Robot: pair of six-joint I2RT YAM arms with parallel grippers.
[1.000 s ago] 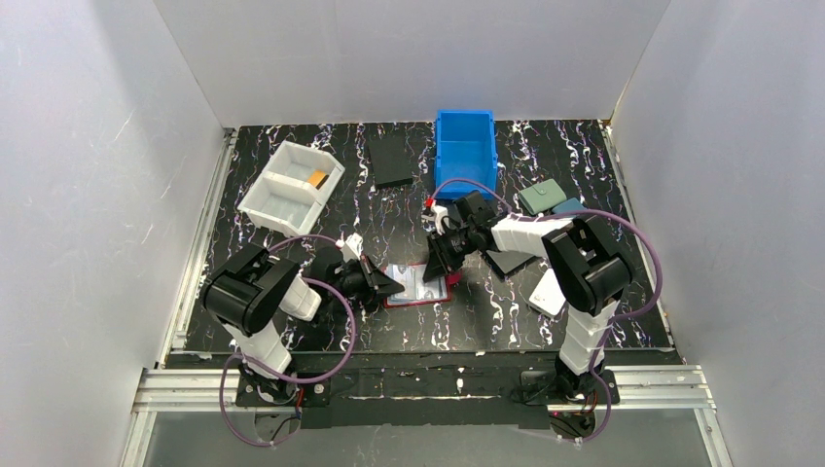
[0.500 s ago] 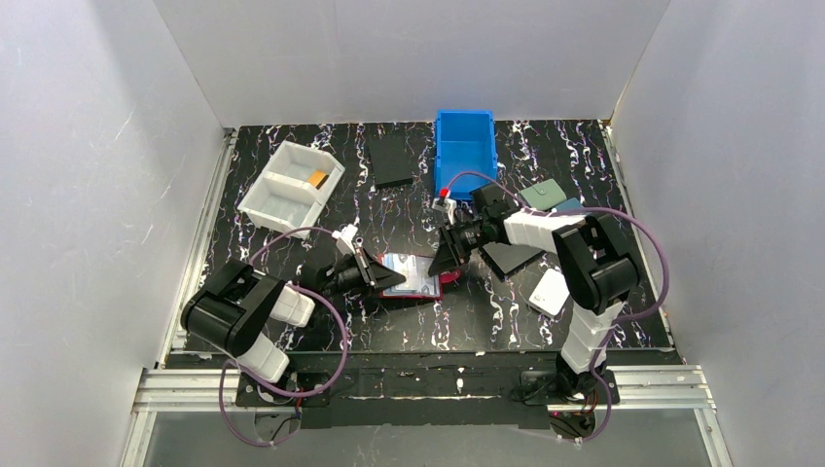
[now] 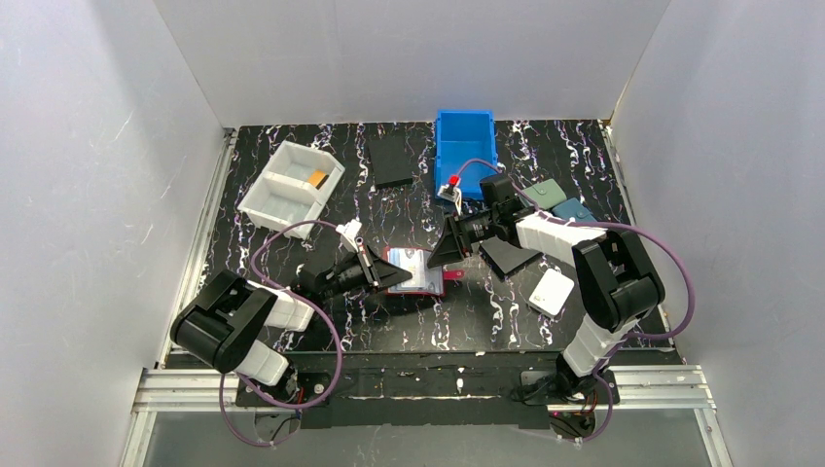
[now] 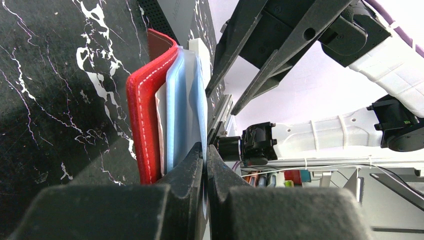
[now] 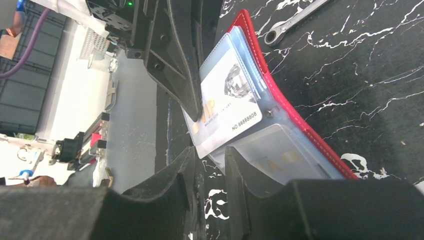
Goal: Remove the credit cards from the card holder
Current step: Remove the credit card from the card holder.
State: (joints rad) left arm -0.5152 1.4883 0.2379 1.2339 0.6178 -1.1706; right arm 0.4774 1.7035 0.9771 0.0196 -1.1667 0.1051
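The red card holder (image 3: 420, 285) is held open above mid-table, pale blue pockets up. My left gripper (image 3: 387, 278) is shut on a pale blue pocket leaf at its left edge; the left wrist view shows the red cover (image 4: 142, 100) and the leaf pinched at my gripper (image 4: 205, 155). A whitish card (image 5: 227, 95) sticks partway out of a pocket. My right gripper (image 5: 209, 157) is narrowly open, the card's lower corner at the mouth of the gap; it sits at the holder's right side (image 3: 450, 249). An orange card (image 3: 317, 178) lies in the white tray.
A white two-compartment tray (image 3: 282, 197) stands back left, a blue bin (image 3: 465, 136) back centre, with a black flat case (image 3: 391, 161) between them. Right of the holder are another black case (image 3: 511, 258), teal (image 3: 542, 195) and blue (image 3: 574, 209) wallets, and a white wallet (image 3: 551, 291).
The holder has shifted a little toward the back. My right gripper has moved up, and so has my left.
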